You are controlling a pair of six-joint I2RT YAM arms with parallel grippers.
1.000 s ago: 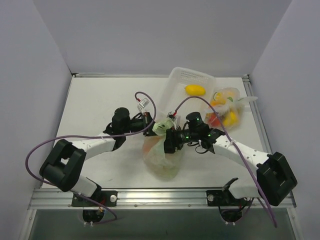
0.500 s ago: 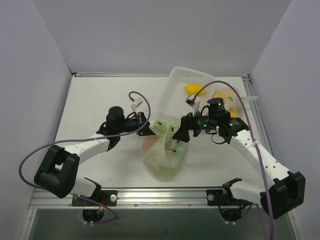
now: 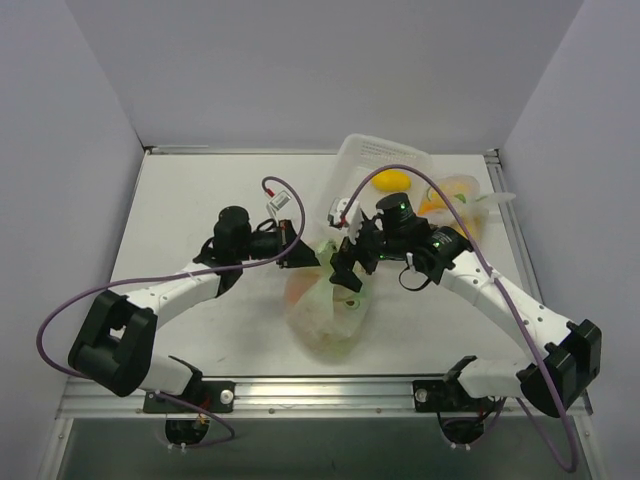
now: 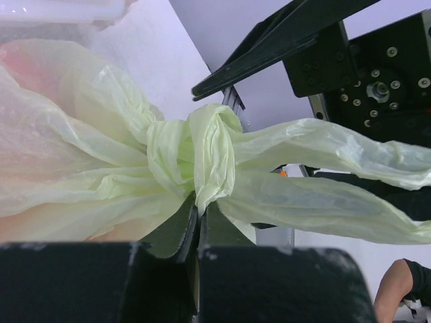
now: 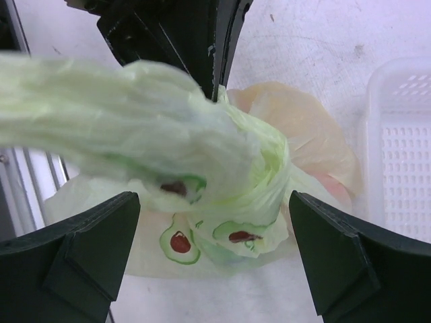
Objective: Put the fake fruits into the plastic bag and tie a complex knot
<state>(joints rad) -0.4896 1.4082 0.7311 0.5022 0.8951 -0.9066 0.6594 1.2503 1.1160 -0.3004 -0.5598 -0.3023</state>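
Wide view first: the table [image 3: 200, 200] carries both arms reaching inward to meet over the plastic bag [image 3: 322, 318], which lies slumped at the near middle. At the back, just right of the middle, stands the white basket [image 3: 352, 160] with a yellow lemon [image 3: 390, 180] inside, and just beside it a clear bag [image 3: 462, 192] holding more coloured pieces.

Down to the pale green bag: orange and pink shapes glow through the film [image 3: 303, 292] – those look like the fake fruits already inside, though which ones I cannot tell.

So the filling step looks done, and we are in the tying. The left wrist view shows it plainly: a knot [image 4: 202, 158] is wound at the bag's neck, with two long tails [image 4: 323, 182] streaming off to the right.

The left gripper [image 4: 199, 232] is pinched tight on the film just under that knot – it acts as the anchor. The right gripper [image 5: 212, 222] stands with its jaws spread as wide as they go, straddling the twisted neck and holding nothing at all.

What next? My read: one wrap is not a complex knot. The right claw needs to close on one free tail, close to the knot, and carry it round for a second pass while the left holds firm. That film is thin and slippery, so a grab too near the tip would likely slip out.
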